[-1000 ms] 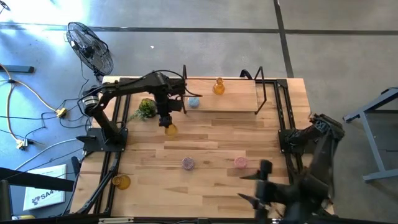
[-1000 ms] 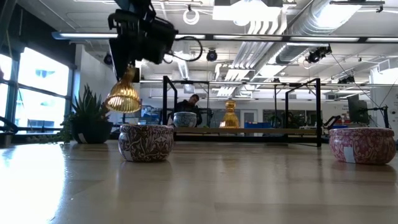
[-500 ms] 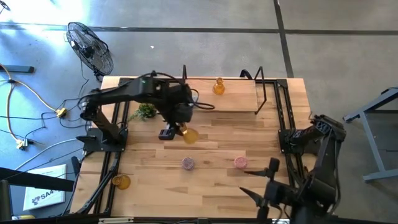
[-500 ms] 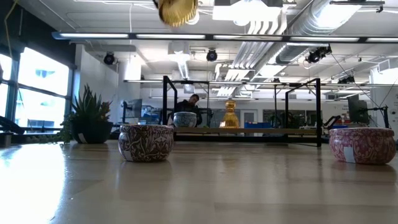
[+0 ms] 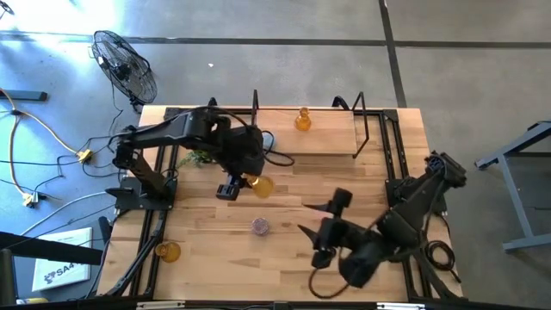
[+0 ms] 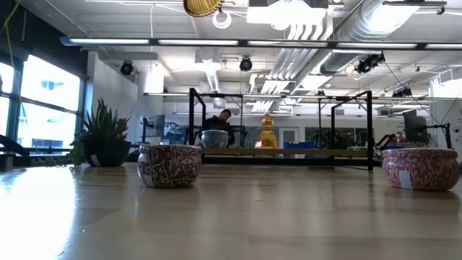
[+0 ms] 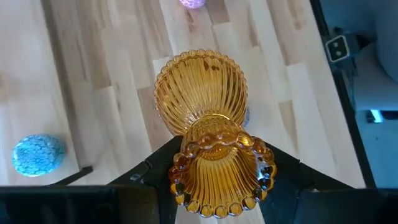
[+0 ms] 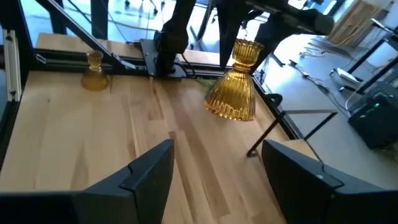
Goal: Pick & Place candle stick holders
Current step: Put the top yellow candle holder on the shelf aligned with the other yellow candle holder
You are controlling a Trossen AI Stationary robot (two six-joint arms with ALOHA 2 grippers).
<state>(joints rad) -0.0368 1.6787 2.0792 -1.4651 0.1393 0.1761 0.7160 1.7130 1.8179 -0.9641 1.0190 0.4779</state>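
Note:
My left gripper (image 5: 244, 178) is shut on an amber candle stick holder (image 5: 261, 184), high over the table's middle; its skirt shows at the low view's top edge (image 6: 203, 6). My right gripper (image 5: 302, 216) hangs open to its right, nothing between the fingers (image 8: 147, 172). A lilac holder (image 5: 260, 226) stands on the table, a second amber one (image 5: 303, 119) on the far raised board, a third (image 5: 168, 251) near the front left corner. The blue holder (image 7: 37, 154) shows in the left wrist view, the pink one (image 6: 420, 167) in the low view. My left gripper pinches the amber holder's upper part, at the narrow neck under the beaded cup (image 7: 214, 138), between its two fingers (image 7: 153, 169). The fingers slant steeply down from the table's left side. The holder hangs roughly upright, flared skirt (image 8: 231, 99) down, lifted clear of the table.
A small green plant (image 5: 201, 156) stands by the left arm. A black metal frame (image 5: 370, 129) rises at the far right over the raised board. The right arm (image 5: 405, 215) lies across the right half of the table.
My left gripper has risen with the amber holder and carried it toward the table's right, from well above the table to high over its middle. My right gripper has swung from the near edge toward the table's middle, still open, and now covers the pink holder from above.

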